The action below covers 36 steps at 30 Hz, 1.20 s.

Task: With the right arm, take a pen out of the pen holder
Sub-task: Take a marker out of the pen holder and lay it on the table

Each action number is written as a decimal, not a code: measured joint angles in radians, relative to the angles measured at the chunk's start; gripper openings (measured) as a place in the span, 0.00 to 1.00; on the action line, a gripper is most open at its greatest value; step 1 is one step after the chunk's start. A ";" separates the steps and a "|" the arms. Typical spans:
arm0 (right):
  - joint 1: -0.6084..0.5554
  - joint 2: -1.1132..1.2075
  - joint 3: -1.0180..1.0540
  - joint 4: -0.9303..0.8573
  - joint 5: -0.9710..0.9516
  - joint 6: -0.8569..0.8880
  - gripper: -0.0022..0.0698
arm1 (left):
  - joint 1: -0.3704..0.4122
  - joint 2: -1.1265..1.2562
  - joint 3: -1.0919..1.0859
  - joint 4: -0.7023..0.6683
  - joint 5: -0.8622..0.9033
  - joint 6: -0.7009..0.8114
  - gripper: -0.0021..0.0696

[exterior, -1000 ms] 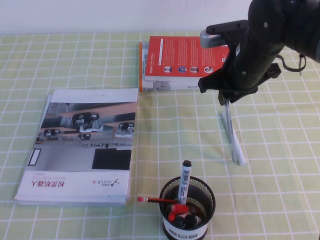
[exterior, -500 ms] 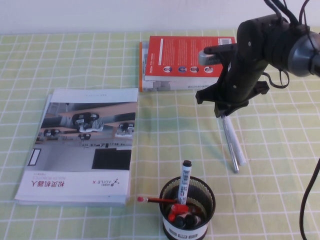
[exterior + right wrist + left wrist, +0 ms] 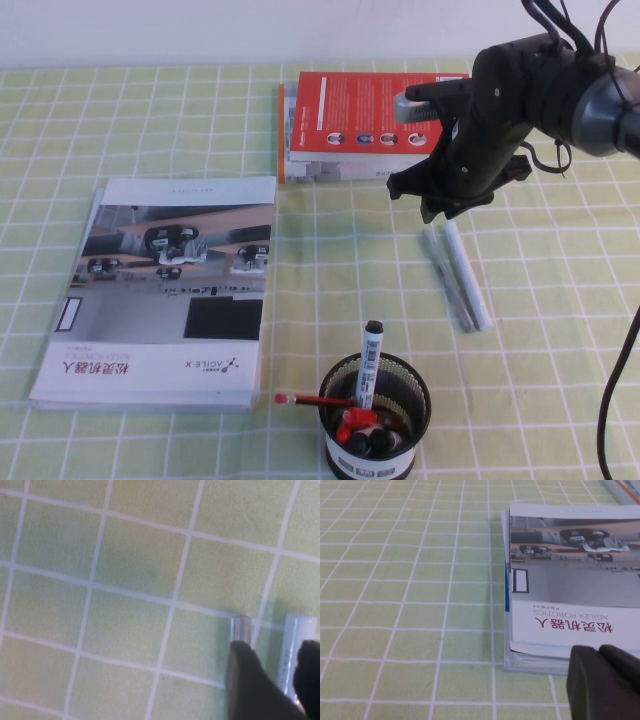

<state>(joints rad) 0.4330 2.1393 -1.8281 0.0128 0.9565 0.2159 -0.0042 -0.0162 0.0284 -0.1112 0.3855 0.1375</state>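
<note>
The black mesh pen holder [image 3: 375, 425] stands at the table's near edge. It holds a black marker [image 3: 369, 362], a red pencil [image 3: 312, 400] and some red-capped pens. A white pen [image 3: 468, 275] and a grey pen [image 3: 447, 278] lie flat side by side on the green checked cloth, beyond the holder to the right. My right gripper [image 3: 445, 212] hovers over their far ends, open. In the right wrist view the white pen [image 3: 292, 650] shows in the gap of the right gripper [image 3: 275, 652], untouched, and the grey pen's end [image 3: 240, 626] shows past one finger. My left gripper [image 3: 600, 652] is shut, empty, by the booklet's corner.
A large grey booklet [image 3: 165, 290] lies on the left of the table. A stack of books with a red cover [image 3: 365, 125] sits at the back, just behind the right arm. Bare cloth separates the booklet from the two pens.
The right gripper's jaws have widened and let go. The grey pen, hanging slanted from it a second ago, now lies flat on the cloth. The arm shifted slightly back and left.
</note>
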 joint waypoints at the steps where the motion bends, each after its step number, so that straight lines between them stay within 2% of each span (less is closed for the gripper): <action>1: 0.000 0.000 0.000 0.000 0.000 0.000 0.28 | 0.000 0.000 0.000 0.000 0.000 0.000 0.02; 4: 0.000 0.000 0.000 -0.002 0.000 0.000 0.33 | 0.000 0.000 0.000 0.000 0.000 0.000 0.02; 8: 0.000 -0.002 0.000 -0.002 0.000 0.000 0.35 | 0.000 0.000 0.000 0.000 0.000 0.000 0.02; 11: 0.002 -0.029 0.026 -0.013 0.006 0.000 0.30 | 0.000 0.000 0.000 0.000 0.000 0.000 0.02; 15: 0.019 -0.159 0.162 -0.055 -0.003 0.000 0.12 | 0.000 0.000 0.000 0.000 0.000 0.000 0.02; 18: 0.026 -0.317 0.322 -0.060 -0.055 0.000 0.04 | 0.000 0.000 0.000 0.000 0.000 0.000 0.02; 25: 0.026 -0.639 0.639 -0.046 -0.083 0.000 0.02 | 0.000 0.000 0.000 0.000 0.000 0.000 0.02; 36: 0.026 -0.935 0.913 0.064 -0.001 0.000 0.01 | 0.000 0.000 0.000 0.000 0.000 0.000 0.02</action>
<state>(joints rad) 0.4594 1.2044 -0.9155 0.0764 0.9552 0.2159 -0.0042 -0.0162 0.0284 -0.1112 0.3855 0.1375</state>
